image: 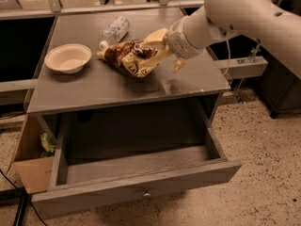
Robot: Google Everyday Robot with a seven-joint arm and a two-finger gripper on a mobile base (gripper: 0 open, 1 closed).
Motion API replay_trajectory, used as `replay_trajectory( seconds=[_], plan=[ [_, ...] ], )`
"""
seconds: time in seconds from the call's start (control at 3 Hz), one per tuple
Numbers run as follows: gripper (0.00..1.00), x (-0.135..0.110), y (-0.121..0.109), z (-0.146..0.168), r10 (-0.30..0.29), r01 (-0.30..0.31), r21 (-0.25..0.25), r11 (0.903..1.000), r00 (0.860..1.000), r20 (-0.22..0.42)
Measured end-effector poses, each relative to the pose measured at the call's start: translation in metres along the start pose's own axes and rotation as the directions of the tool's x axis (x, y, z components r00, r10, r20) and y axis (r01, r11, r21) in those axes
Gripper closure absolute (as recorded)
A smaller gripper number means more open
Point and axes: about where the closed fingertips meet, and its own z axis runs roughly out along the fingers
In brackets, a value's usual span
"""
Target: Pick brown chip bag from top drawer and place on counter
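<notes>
The brown chip bag (131, 58) lies on the counter (117, 91), near its middle, just right of the bowl. My gripper (168, 51) is at the bag's right end. One cream finger (157, 35) reaches over the bag's top edge, and the other points down at the counter beside it. The jaws stand apart, and the bag rests on the counter. The top drawer (141, 185) is pulled out below the counter, and nothing shows inside it.
A white bowl (68, 58) sits at the counter's left. A clear plastic bottle (114, 30) lies behind the bag. A tan cardboard box (30, 171) with a green packet (47, 142) stands on the floor to the drawer's left. My arm (244, 13) spans the right side.
</notes>
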Motion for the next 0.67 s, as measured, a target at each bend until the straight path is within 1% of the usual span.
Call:
replay_trajectory(
  seconds=[0.33,0.67],
  plan=[
    [0.00,0.0000,0.0000,0.0000,0.000,0.000,0.000,1.0000,1.000,0.000],
    [0.00,0.0000,0.0000,0.0000,0.000,0.000,0.000,1.0000,1.000,0.000]
  ],
)
